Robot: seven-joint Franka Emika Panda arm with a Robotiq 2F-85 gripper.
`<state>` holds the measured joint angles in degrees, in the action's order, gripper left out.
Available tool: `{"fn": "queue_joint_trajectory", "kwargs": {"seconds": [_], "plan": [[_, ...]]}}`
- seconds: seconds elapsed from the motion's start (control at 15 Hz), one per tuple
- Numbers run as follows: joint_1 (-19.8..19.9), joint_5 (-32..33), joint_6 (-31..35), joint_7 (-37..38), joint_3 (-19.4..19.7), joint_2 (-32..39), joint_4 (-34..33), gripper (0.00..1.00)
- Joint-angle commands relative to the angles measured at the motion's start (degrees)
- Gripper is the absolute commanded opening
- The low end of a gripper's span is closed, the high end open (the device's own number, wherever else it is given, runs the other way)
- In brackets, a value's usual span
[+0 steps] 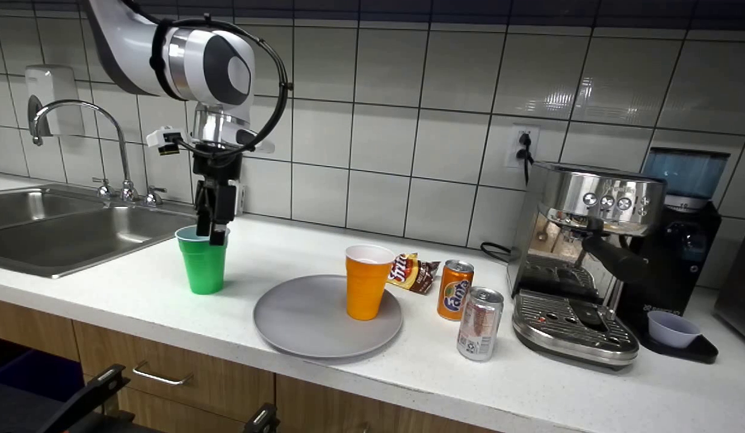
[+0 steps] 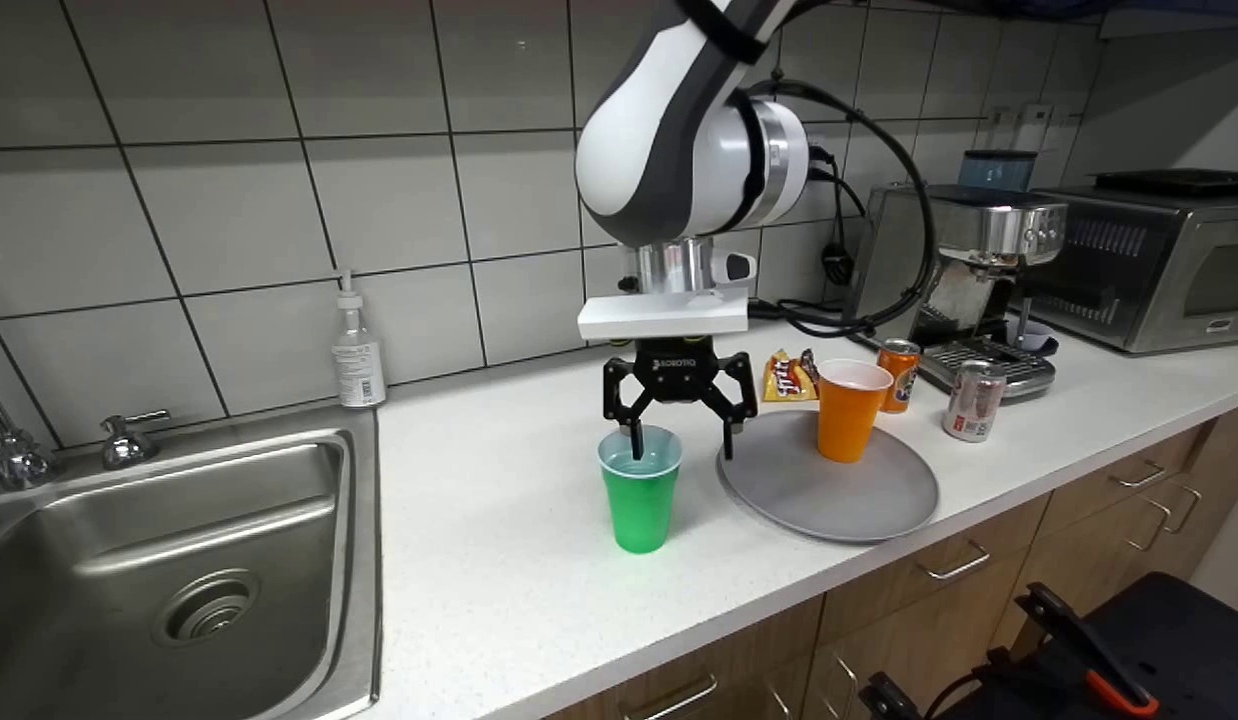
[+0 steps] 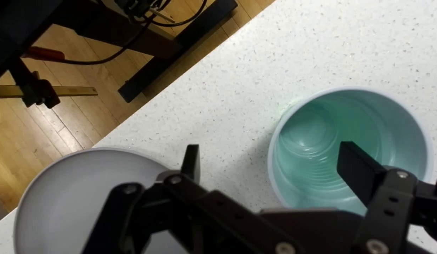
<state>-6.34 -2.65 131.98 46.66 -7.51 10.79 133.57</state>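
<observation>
Evidently lined up but short of any grasp, with the black two-fingered end effector (image 2: pixel 682 450) spread wide and empty at the rim of the tapered green plastic cup (image 2: pixel 643 512). Not yet held, and standing upright on the white speckled desk (image 2: pixel 479 560), near the round grey plate (image 2: pixel 794 490) bearing an orange plastic cup (image 2: pixel 847 420).

Kitchen clutter, both sides of pincer (image 2: pixel 683 455)

Both exterior views: sink (image 2: pixel 359 560) left of it; snack bag (image 1: pixel 413 272), orange can (image 1: pixel 455 290), silver can (image 1: pixel 481 325), espresso machine (image 1: pixel 559 264) right. In an exterior view: pump bottle (image 2: pixel 359 362) left, boxy steel appliance (image 2: pixel 1149 265) far right.
</observation>
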Motion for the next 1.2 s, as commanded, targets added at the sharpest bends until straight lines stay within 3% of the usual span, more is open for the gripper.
{"fn": "queue_joint_trajectory", "kwargs": {"seconds": [0.0, 0.27, 0.33, 0.47, 1.0, 1.13], "plan": [[-1.1, -1.2, -2.6, -0.9, 1.1, 1.1, -1.9, 1.00], [-1.1, -1.1, -2.6, -0.8, 1.3, 1.6, -2.2, 0.99], [-1.2, -1.1, -2.5, -0.6, 1.4, 1.7, -2.2, 0.75], [-1.2, -1.1, -2.5, -0.7, 1.5, 1.8, -2.2, 0.70], [-1.4, -1.3, -2.6, -0.8, 1.7, 1.6, -2.1, 0.07], [-1.3, -1.3, -2.6, -0.8, 1.7, 1.5, -2.2, 0.00]]}}
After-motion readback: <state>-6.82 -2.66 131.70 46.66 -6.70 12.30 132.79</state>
